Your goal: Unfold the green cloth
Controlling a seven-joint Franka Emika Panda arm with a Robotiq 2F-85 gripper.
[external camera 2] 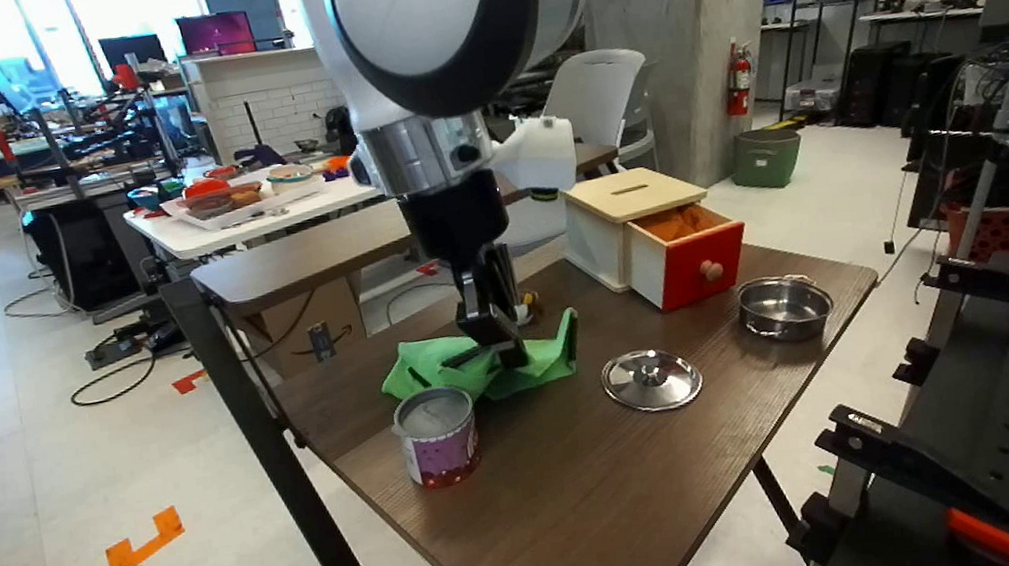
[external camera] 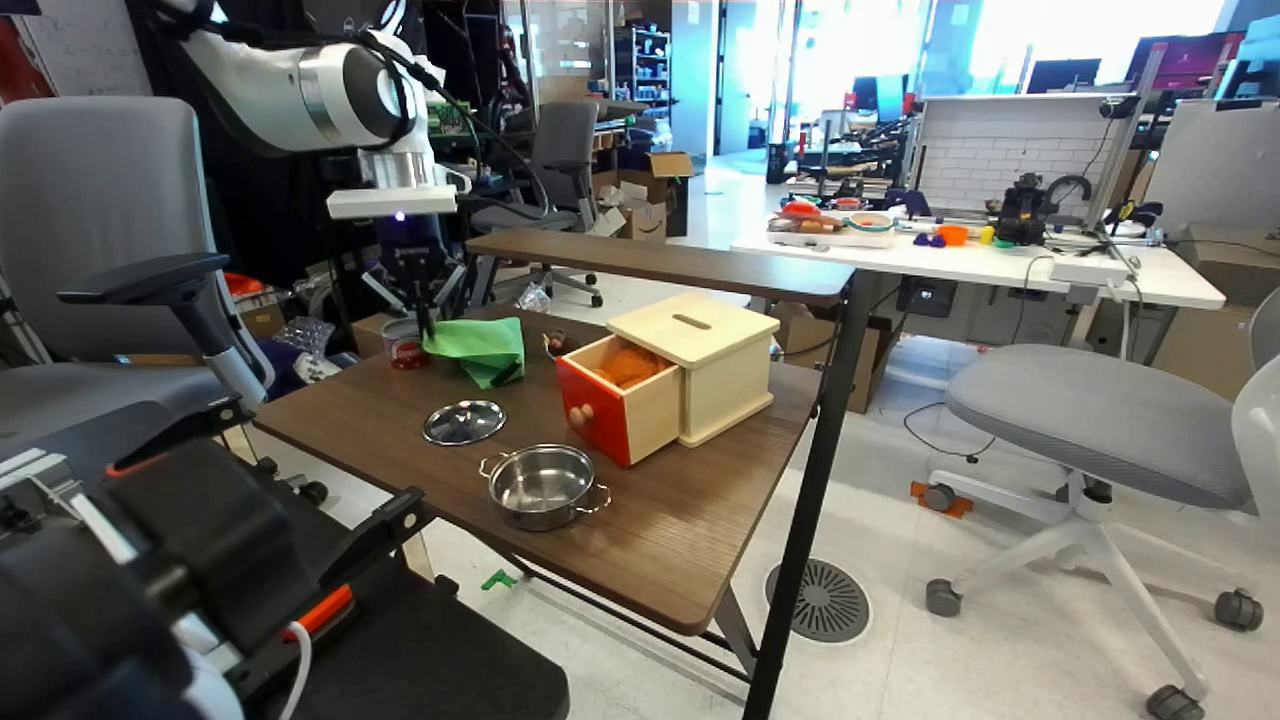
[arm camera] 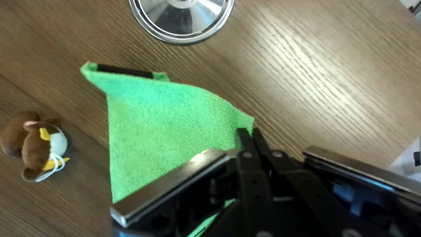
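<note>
The green cloth (external camera: 478,345) lies bunched and partly folded on the brown table; it also shows in an exterior view (external camera 2: 543,366). In the wrist view the cloth (arm camera: 164,118) spreads as a fairly flat panel, with a turned-up far corner and a dark strip at that edge. My gripper (arm camera: 248,130) has its fingertips together on the cloth's right edge, with a bit of cloth pinched between them. In both exterior views the gripper (external camera: 428,328) (external camera 2: 511,353) points down, low at the cloth. Part of the cloth is hidden beneath the gripper.
A metal can (external camera 2: 440,440) stands close beside the cloth. A pot lid (external camera: 464,422) and a steel pot (external camera: 542,490) are on the table. A wooden box (external camera: 725,370) has its red-fronted drawer open, with orange cloth inside. A brown plush toy (arm camera: 39,148) lies near the cloth.
</note>
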